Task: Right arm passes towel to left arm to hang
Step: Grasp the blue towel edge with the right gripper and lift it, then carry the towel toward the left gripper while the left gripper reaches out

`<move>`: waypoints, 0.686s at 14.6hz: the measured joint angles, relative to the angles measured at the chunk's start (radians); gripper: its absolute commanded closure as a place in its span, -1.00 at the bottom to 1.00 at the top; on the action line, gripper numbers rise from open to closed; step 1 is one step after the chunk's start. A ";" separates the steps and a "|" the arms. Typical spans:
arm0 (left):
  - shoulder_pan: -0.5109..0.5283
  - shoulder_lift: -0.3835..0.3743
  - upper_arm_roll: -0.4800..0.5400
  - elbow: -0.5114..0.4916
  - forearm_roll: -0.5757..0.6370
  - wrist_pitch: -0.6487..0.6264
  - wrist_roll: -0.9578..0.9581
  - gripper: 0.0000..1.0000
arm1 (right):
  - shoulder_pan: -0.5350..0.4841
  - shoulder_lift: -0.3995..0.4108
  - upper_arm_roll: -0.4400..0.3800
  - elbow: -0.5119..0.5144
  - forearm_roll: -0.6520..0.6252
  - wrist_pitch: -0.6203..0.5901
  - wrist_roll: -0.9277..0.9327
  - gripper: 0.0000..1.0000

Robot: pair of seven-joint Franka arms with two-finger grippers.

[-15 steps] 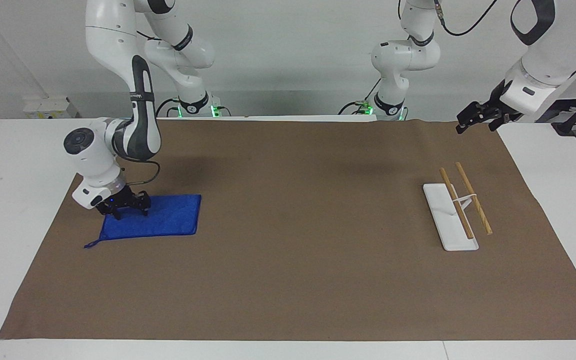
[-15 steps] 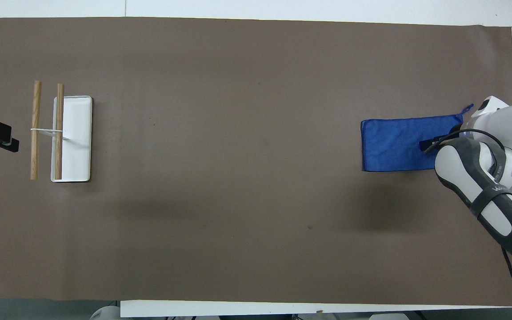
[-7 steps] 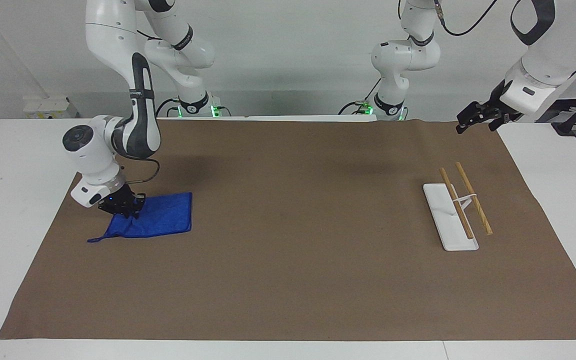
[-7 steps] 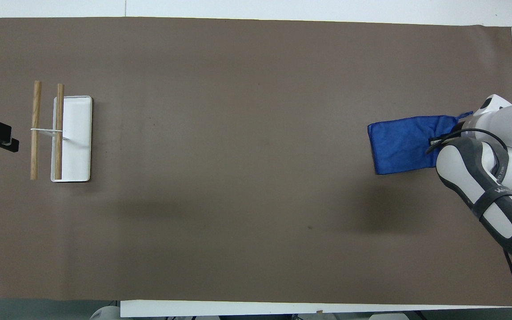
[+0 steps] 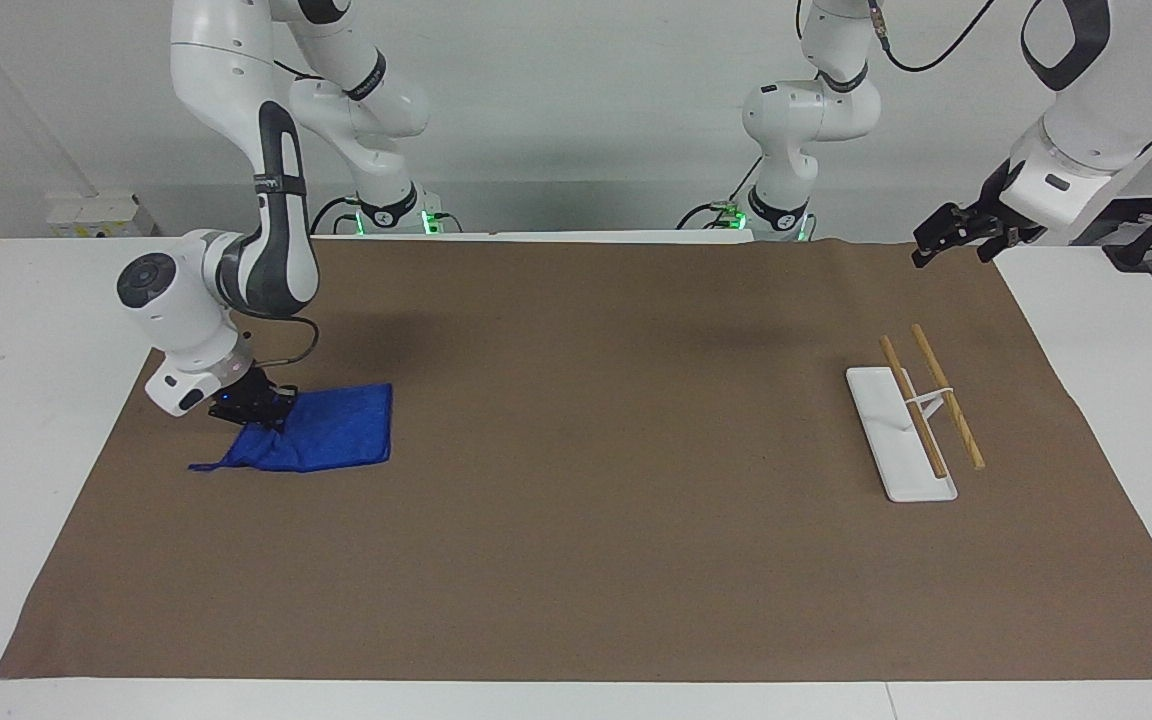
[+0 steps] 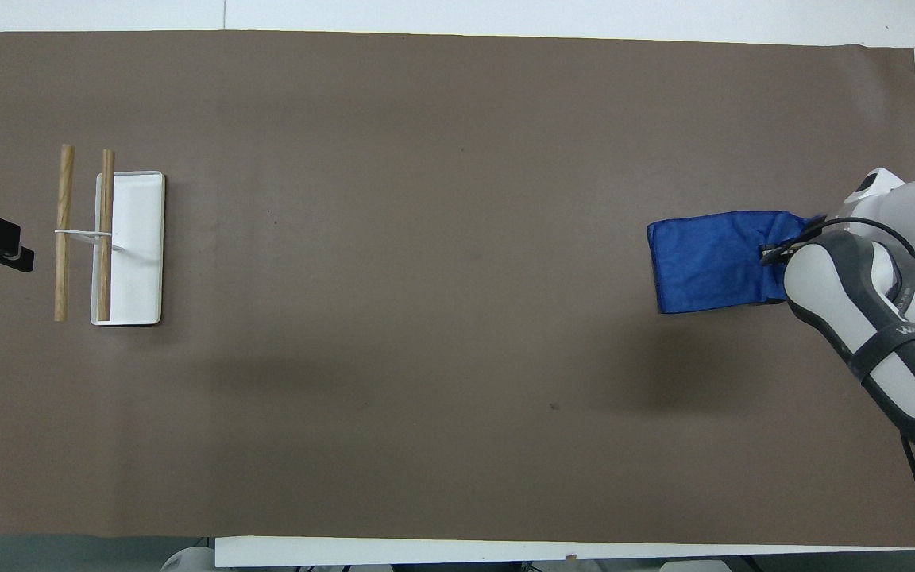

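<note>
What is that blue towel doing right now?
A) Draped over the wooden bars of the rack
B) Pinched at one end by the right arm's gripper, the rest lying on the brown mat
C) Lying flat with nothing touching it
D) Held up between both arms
B: the right gripper is shut on one bunched end of the towel, whose other end lies on the brown mat; the rack is bare.

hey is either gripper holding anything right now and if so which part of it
The right gripper is shut on the towel, pinching a fold in from its short edge at the right arm's end of the table. The left gripper holds nothing, waiting in the air.
</note>
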 measured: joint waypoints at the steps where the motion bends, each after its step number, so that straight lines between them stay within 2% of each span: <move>1: 0.000 0.000 0.000 0.000 0.000 0.000 0.000 -1.00 | 0.000 -0.007 0.017 0.020 0.001 -0.048 0.046 1.00; 3: 0.000 0.000 0.000 0.000 0.000 0.000 0.000 -1.00 | 0.000 -0.035 0.076 0.066 0.002 -0.142 0.185 1.00; 7: 0.002 0.000 0.003 -0.001 0.000 -0.001 -0.044 -1.00 | 0.004 -0.081 0.254 0.189 0.002 -0.312 0.554 1.00; 10: 0.004 -0.001 0.007 -0.018 -0.051 0.031 -0.299 -1.00 | 0.005 -0.081 0.407 0.266 0.003 -0.340 0.885 1.00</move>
